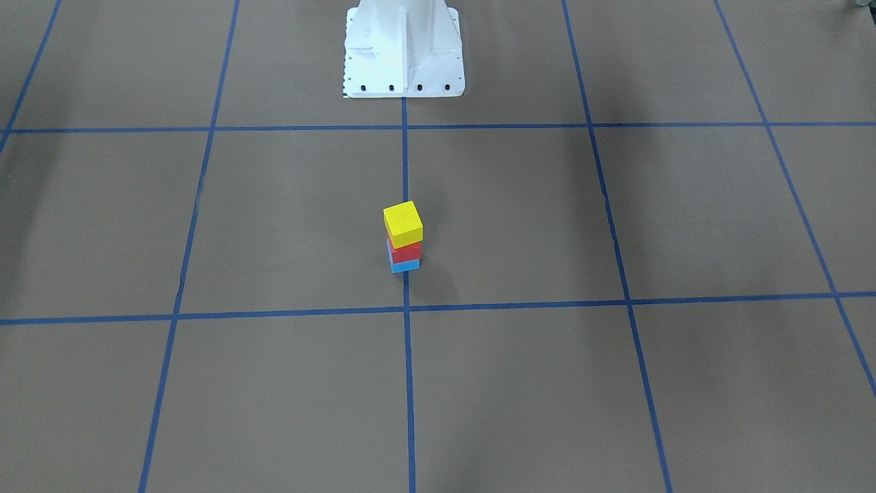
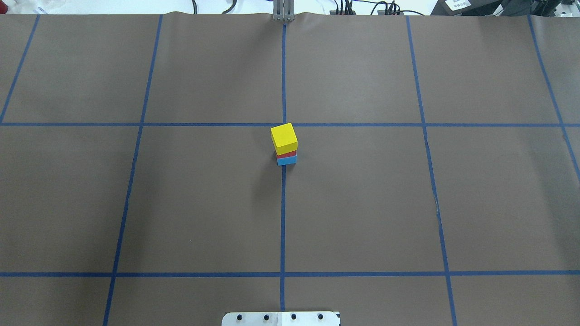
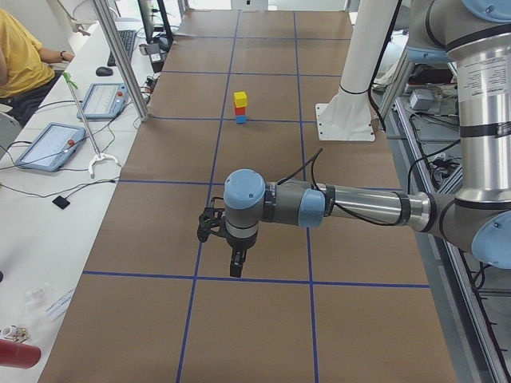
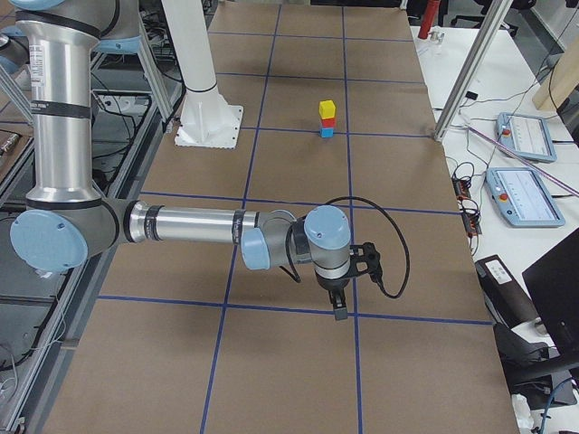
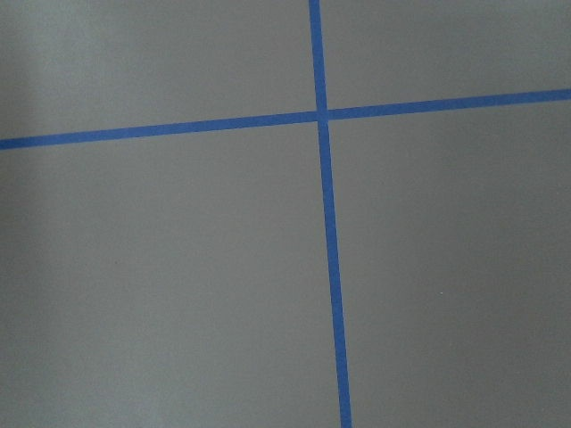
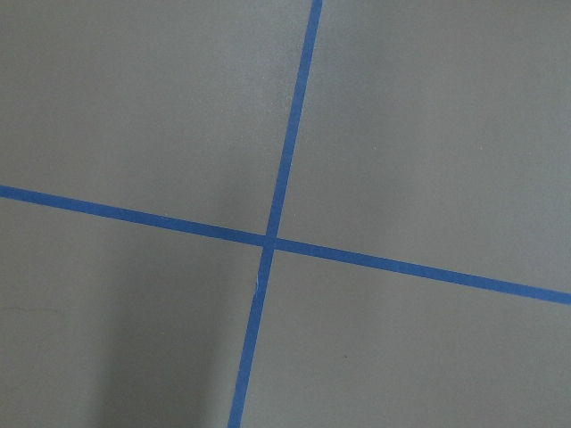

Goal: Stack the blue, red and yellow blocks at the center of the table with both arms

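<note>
Yellow block (image 1: pixel 403 222) atop red block (image 1: pixel 404 250), blue block (image 1: pixel 405 265) below it; probably light, hard, tippy, so pinch flat opposite sides. Left pincer (image 3: pixel 236 267) and right pincer (image 4: pixel 338 307) well apart from yellow block, can't tell if released or clenched.

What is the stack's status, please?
Left gripper, right gripper clear of stack, state unclear. Yellow block on red block on blue block. Nothing blocking.
</note>
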Controlling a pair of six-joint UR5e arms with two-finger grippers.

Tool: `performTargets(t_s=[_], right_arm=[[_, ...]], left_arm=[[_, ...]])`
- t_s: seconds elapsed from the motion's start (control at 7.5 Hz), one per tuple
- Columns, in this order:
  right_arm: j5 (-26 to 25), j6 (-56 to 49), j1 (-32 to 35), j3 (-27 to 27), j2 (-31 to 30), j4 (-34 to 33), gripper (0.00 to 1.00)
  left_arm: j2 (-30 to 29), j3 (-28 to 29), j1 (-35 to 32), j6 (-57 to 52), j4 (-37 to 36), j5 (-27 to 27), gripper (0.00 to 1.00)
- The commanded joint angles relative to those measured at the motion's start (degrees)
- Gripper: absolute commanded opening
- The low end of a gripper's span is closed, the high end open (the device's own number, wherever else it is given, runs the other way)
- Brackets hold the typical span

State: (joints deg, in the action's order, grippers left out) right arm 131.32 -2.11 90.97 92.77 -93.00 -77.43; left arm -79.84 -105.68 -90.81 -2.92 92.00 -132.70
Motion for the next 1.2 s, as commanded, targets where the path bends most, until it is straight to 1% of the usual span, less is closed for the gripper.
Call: performTargets(t_s=[0.0, 0.13, 0.27, 0.4, 0.53, 0.8, 1.07], right_arm=[[0.3, 0.4, 0.0, -0.7, 0.4, -0.4, 1.0], [0.5, 0.3, 0.0, -0.6, 0.7, -0.5, 1.0], [0.5, 0.3, 0.0, 0.0, 1.6, -4.2, 1.0], [0.0, -0.3, 0.0, 0.8, 4.0, -10.9, 1.0], [-0.2, -0.8, 0.0, 1.0, 4.3, -12.1, 1.0], [-1.1, -0.9, 0.0, 1.8, 2.7, -12.0, 1.0], [-0.1, -0.3, 0.0, 1.2, 2.3, -11.9, 1.0]], left_arm=[[0.5, 0.2, 0.0, 0.0, 2.0, -0.1, 1.0], [0.6, 0.3, 0.1, 0.0, 1.9, -0.1, 1.0], [0.7, 0.4, 0.0, 0.0, 1.9, -0.2, 1.0], [0.7, 0.4, 0.0, 0.0, 1.8, -0.2, 1.0], [1.2, 0.4, 0.1, 0.0, 1.8, -0.2, 1.0], [1.8, 0.3, 0.1, -0.1, 1.9, -0.4, 1.0], [1.9, 0.3, 0.1, -0.1, 1.7, -0.4, 1.0]])
